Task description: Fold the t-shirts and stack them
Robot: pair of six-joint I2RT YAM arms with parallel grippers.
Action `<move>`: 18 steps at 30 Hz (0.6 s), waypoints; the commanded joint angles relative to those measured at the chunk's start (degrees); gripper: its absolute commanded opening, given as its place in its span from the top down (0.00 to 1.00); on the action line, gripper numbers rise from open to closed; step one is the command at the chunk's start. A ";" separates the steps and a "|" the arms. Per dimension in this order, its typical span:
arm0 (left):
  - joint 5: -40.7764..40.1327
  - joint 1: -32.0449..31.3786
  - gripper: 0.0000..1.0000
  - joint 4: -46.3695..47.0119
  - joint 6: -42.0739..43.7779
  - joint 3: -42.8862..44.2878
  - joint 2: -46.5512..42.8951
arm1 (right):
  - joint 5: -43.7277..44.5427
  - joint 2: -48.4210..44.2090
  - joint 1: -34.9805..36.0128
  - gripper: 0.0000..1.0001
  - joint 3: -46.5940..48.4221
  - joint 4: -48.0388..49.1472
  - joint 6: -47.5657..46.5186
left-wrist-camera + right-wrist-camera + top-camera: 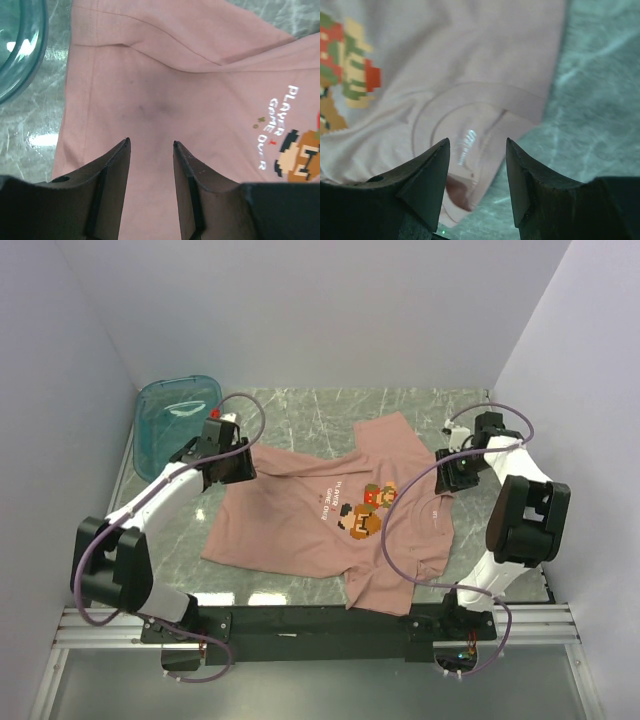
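T-shirt (300, 525), dusty pink, lies spread print-up on marble table (300, 410), teal tub (175, 420) at far left; left gripper (151, 142) over hem end, jaws apart, empty; right gripper (477, 141) over collar, jaws apart, empty.

Bright overhead light, table (300, 415) glare, rt-wrist view soft.

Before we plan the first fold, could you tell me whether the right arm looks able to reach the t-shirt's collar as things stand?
Probably yes: the right gripper hangs directly over the collar, its fingers apart with nothing between them, and only bare table lies beside it.
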 commanded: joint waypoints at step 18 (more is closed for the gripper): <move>0.25 -0.74 0.54 1.54 -10.47 -17.15 -20.22 | 7.39 13.71 -2.77 0.51 7.26 3.13 1.65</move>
